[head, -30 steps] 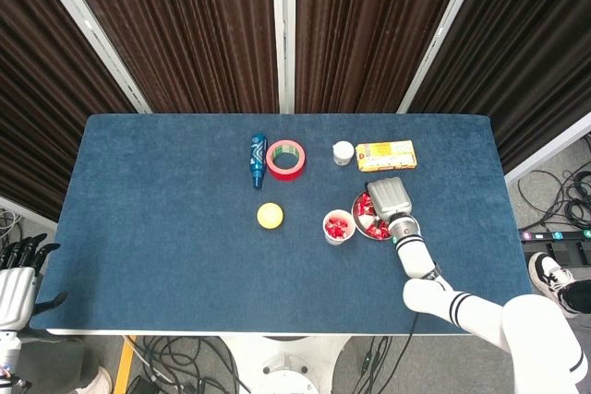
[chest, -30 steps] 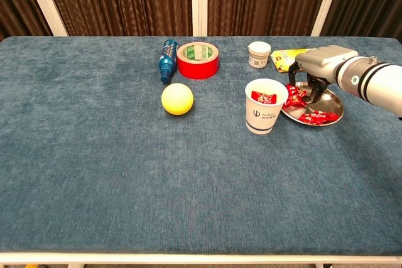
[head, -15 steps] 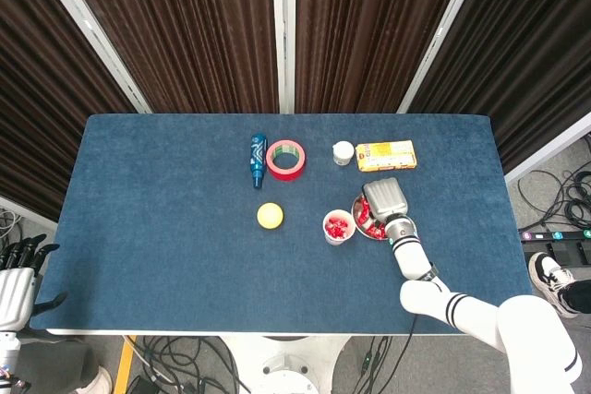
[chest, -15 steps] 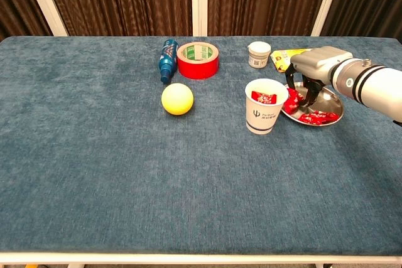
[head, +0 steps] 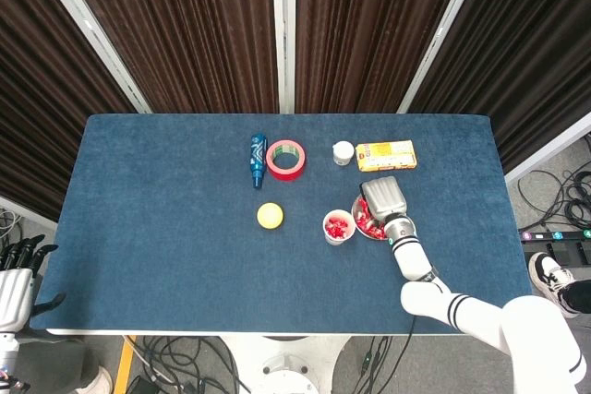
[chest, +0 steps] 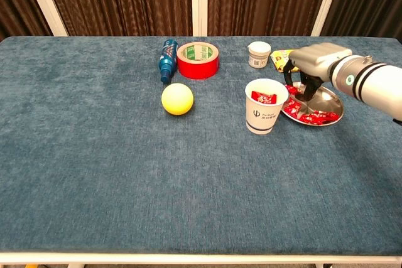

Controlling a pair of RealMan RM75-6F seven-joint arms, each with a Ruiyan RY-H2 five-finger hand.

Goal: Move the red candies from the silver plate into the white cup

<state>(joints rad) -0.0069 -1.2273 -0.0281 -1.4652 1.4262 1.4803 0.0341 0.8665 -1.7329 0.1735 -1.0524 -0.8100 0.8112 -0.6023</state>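
over the silver plate [chest: 331,105] on the right side of the blue table [chest: 94,174], the right hand [chest: 309,67] hangs palm down with its dark fingers [chest: 306,90] reaching toward the red candies [chest: 312,116]. whether anything is pinched between those fingers cannot be told from either view; the fingertips sit low among the wrappers at the plate's left part. in the head view the same right hand [head: 384,197] covers most of the plate [head: 360,228], so only a sliver of red shows beside it. the white cup [chest: 265,106] stands upright just left of the plate, its rim close to the hand, with some red candies already lying inside it. the left hand [head: 14,279] hangs off the table's left edge, its fingers apart and holding nothing. farther back on the table lie a yellow ball [chest: 178,99], a red tape roll [chest: 198,59], a blue bottle [chest: 167,59] on its side, a small white jar [chest: 259,54] and a yellow packet [head: 386,155].
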